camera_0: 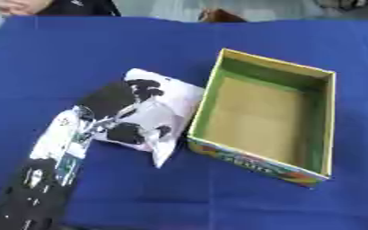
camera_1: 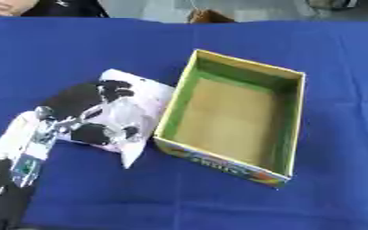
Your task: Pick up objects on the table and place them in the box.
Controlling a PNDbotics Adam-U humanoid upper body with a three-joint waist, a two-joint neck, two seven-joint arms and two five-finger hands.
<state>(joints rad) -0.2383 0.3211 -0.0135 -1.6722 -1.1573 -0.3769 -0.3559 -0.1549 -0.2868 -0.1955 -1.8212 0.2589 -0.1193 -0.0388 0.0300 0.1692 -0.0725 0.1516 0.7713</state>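
Left eye view shows the robot's left hand (camera_0: 132, 117) resting on a white packet (camera_0: 168, 105), fingers curled over its middle as if grasping it, while the packet lies on the blue table (camera_0: 77, 54) just beside the open box (camera_0: 322, 121), its pointed corner near the box's front corner. The packet looks light, soft and crinkly, probably slippery, so a hold across its puffed middle seems safer than at a thin corner. The box is empty and its left wall stands close, so the lift must clear that rim; open cloth lies all round.
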